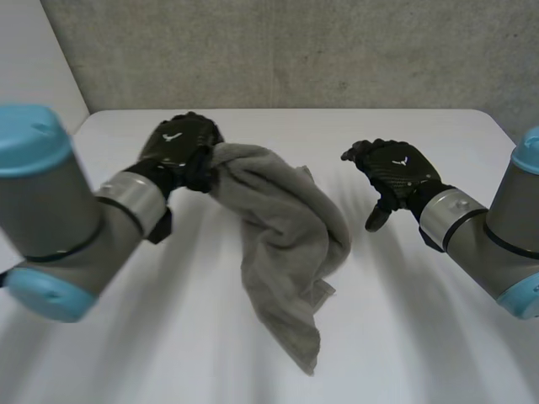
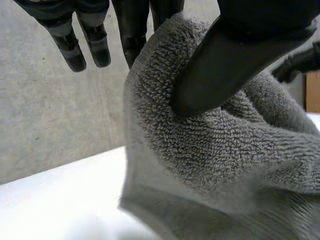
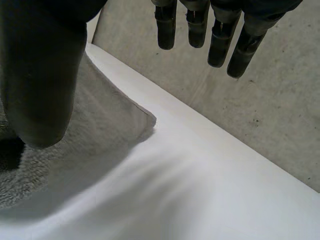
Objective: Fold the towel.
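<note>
A grey towel (image 1: 286, 244) hangs bunched from my left hand (image 1: 178, 145), which is raised over the white table (image 1: 421, 337); the towel's lower end trails down toward the front. In the left wrist view the thumb (image 2: 230, 60) presses the towel's hemmed edge (image 2: 215, 150) against the fingers behind it, so this hand is shut on the towel. My right hand (image 1: 396, 168) hovers to the right of the towel, apart from it, open with nothing in it. In the right wrist view its fingers (image 3: 220, 30) are straight and a towel corner (image 3: 95, 125) lies beyond the thumb.
A grey concrete wall (image 1: 295, 50) runs behind the table's far edge. Bare white tabletop (image 3: 200, 190) stretches under and in front of the right hand, and also lies to the left of the hanging towel.
</note>
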`<move>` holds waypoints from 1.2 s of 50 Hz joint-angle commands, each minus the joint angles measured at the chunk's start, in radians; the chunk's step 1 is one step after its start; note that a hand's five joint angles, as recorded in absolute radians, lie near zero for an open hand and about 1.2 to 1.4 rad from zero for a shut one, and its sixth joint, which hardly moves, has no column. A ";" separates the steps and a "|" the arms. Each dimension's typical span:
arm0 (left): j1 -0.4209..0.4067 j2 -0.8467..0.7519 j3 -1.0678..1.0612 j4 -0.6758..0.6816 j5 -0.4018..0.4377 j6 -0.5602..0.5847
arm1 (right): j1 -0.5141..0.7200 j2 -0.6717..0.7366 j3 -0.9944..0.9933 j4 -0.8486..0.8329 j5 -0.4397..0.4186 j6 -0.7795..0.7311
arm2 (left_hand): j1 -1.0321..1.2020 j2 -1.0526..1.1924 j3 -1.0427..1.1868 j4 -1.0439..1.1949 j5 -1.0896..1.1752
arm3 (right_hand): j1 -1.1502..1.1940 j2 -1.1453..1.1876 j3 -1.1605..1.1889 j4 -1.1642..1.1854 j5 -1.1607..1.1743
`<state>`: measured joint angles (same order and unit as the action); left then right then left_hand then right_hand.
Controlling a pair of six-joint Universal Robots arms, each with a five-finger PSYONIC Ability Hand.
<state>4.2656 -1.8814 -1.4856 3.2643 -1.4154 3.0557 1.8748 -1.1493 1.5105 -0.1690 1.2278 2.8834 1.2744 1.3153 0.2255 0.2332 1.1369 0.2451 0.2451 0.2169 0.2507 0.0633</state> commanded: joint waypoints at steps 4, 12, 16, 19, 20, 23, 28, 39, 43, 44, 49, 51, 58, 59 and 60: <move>0.181 0.148 -0.191 -0.184 0.154 0.283 | 0.017 -0.029 -0.004 -0.006 -0.007 -0.006 | 0.122 0.081 -0.051 -0.059 0.085 | -0.071 -0.071 -0.042 -0.076 -0.063; 0.260 0.146 -0.255 -0.229 0.161 0.374 | 0.075 -0.010 -0.007 -0.007 -0.011 -0.007 | 0.122 0.081 -0.051 -0.059 0.085 | -0.071 -0.071 -0.042 -0.076 -0.063; 0.266 0.142 -0.263 -0.229 0.161 0.380 | 0.107 0.016 -0.019 -0.011 -0.017 -0.007 | 0.122 0.081 -0.051 -0.059 0.085 | -0.071 -0.071 -0.042 -0.076 -0.063; 0.266 0.142 -0.263 -0.227 0.162 0.380 | 0.130 0.055 -0.064 -0.012 -0.019 -0.007 | 0.122 0.081 -0.051 -0.059 0.085 | -0.071 -0.071 -0.042 -0.076 -0.063; 0.266 0.142 -0.263 -0.227 0.162 0.380 | 0.130 0.056 -0.064 -0.012 -0.019 -0.007 | 0.122 0.081 -0.051 -0.059 0.085 | -0.071 -0.071 -0.042 -0.076 -0.063; 0.263 0.146 -0.263 -0.227 0.161 0.379 | 0.144 0.106 -0.124 -0.004 -0.025 -0.009 | 0.122 0.081 -0.051 -0.059 0.085 | -0.071 -0.071 -0.042 -0.076 -0.063; 0.247 0.151 -0.277 -0.229 0.156 0.374 | 0.159 0.172 -0.214 0.012 -0.053 -0.010 | 0.122 0.081 -0.051 -0.059 0.085 | -0.071 -0.071 -0.042 -0.076 -0.063; 0.234 0.156 -0.346 -0.229 0.158 0.371 | 0.181 0.336 -0.455 0.172 -0.129 -0.007 | -0.594 -0.635 -0.051 -0.059 -0.631 | 0.042 0.042 -0.042 -0.076 0.050; 0.234 0.153 -0.366 -0.218 0.159 0.370 | 0.185 0.422 -0.525 0.279 -0.133 -0.012 | -0.629 -0.670 -0.051 -0.059 -0.666 | 0.045 0.045 -0.042 -0.076 0.053; 0.234 0.153 -0.366 -0.218 0.159 0.370 | 0.185 0.422 -0.526 0.279 -0.133 -0.012 | -0.629 -0.670 -0.051 -0.059 -0.666 | 0.045 0.045 -0.042 -0.076 0.053; 0.234 0.145 -0.377 -0.212 0.161 0.368 | 0.185 0.451 -0.538 0.293 -0.123 -0.038 | -0.667 -0.708 -0.051 -0.059 -0.705 | 0.335 0.335 -0.042 -0.076 0.342; 0.234 0.145 -0.377 -0.207 0.161 0.368 | 0.185 0.450 -0.536 0.293 -0.120 -0.041 | -0.673 -0.714 -0.051 -0.059 -0.710 | 0.516 0.516 -0.042 -0.076 0.524; 0.234 0.143 -0.372 -0.193 0.158 0.367 | 0.185 0.434 -0.512 0.293 -0.113 -0.043 | -0.729 -0.770 -0.051 -0.059 -0.766 | 1.151 1.151 -0.042 -0.076 1.158; 0.232 0.143 -0.371 -0.192 0.158 0.365 | 0.185 0.424 -0.497 0.292 -0.111 -0.047 | -0.750 -0.790 -0.051 -0.059 -0.787 | 1.151 1.151 -0.042 -0.076 1.158; 0.232 0.143 -0.371 -0.192 0.158 0.365 | 0.185 0.407 -0.478 0.290 -0.111 -0.056 | -0.750 -0.791 -0.051 -0.059 -0.787 | 1.151 1.151 -0.042 -0.076 1.158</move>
<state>4.4990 -1.7377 -1.8610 3.0652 -1.2562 3.4227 2.0604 -0.7038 0.9818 0.1287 1.1114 2.8421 0.5863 0.5859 0.2255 0.2331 0.3876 1.2303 1.2510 0.2168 0.2507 1.0556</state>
